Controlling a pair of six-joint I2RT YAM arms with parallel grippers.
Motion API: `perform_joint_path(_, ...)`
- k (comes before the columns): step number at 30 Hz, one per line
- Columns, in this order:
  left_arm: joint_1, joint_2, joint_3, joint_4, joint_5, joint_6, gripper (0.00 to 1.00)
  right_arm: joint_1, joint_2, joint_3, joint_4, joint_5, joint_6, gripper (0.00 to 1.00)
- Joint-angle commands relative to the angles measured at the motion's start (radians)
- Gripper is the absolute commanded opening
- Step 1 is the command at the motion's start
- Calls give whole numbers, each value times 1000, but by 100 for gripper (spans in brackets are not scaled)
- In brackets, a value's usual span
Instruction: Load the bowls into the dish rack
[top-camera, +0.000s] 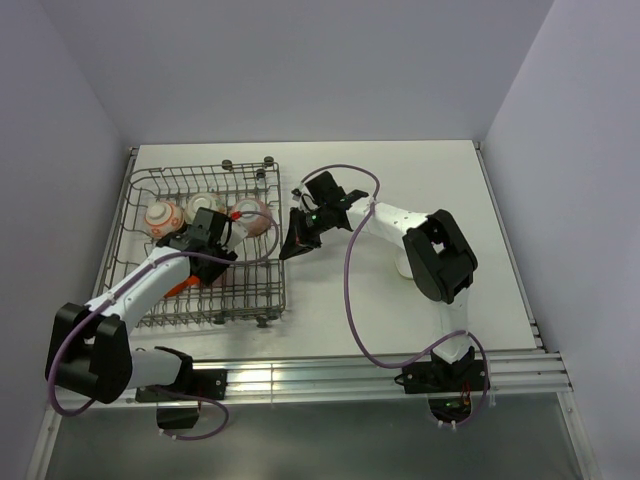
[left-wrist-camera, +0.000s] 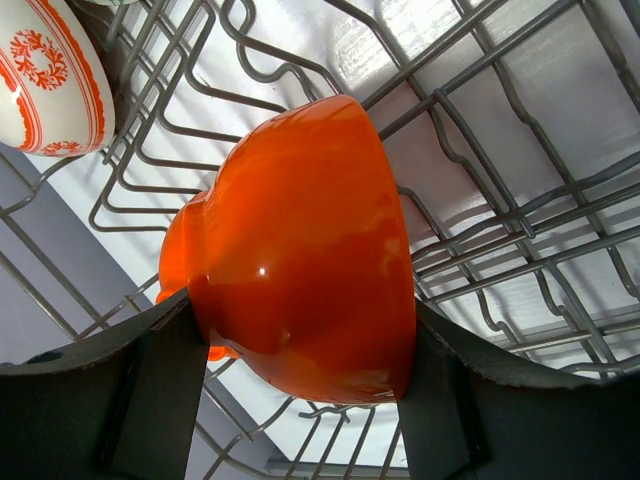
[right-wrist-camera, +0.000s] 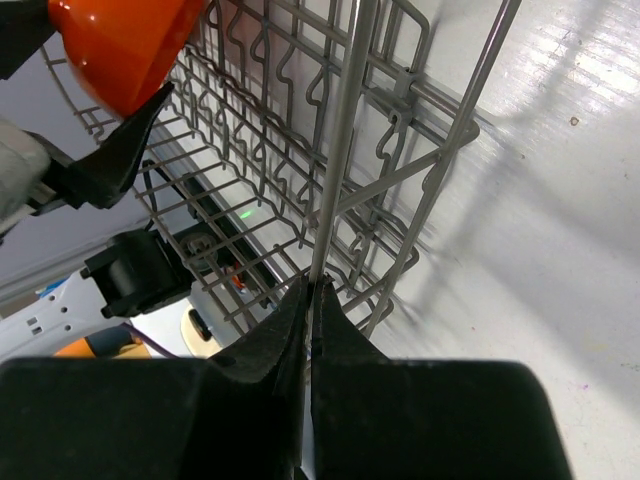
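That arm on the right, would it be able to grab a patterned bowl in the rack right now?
Probably not yet. The right gripper is shut on a side wire of the dish rack, and the left gripper, holding an orange bowl, hangs right beside the patterned bowls.

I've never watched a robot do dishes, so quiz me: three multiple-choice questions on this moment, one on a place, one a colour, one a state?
1. Where is the right hand? A) inside a patterned bowl B) at the dish rack's side edge C) on the table, far from the rack
2. What colour is the bowl between the left hand's fingers? A) blue B) black C) orange
3. How is the right hand? A) shut on a rack wire B) wide open C) shut on a bowl
Answers: 1 B, its fingertips meet at the rack's edge wire; 2 C, the bowl is glossy orange; 3 A, one wire runs between its closed fingers.
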Motion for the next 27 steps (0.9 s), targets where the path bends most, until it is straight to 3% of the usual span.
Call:
perform_joint_path(1,-23,-5,-5,57,-59,-15,3,8,-3,-2,7,-4,-44,0)
perform_joint_path(4,-42,0,-12,30,-37,-18,15,8,3,5,-1,-4,-49,0)
perform_joint_path(5,-46,1,-13,24,-30,-19,30,8,5,9,-3,-4,-49,0)
perform_joint_path(8,-59,10,-21,-1,-10,-21,52,8,7,16,-12,6,-56,0)
perform_joint_path(11,-65,18,-25,-22,13,-27,66,8,5,16,-16,10,-62,0)
perform_joint_path(15,-68,23,-27,-50,43,-30,72,8,5,18,-21,13,-68,0)
perform_joint_path(16,-68,20,-27,-55,51,-30,80,8,6,19,-22,15,-68,0)
perform_joint_path(20,-69,1,-24,-71,74,-25,89,8,10,22,-24,12,-70,0)
perform_joint_path(21,-71,-2,-21,-79,80,-22,99,8,10,22,-26,12,-70,0)
perform_joint_path(27,-73,-3,-12,-108,108,-36,99,8,11,24,-29,16,-73,0)
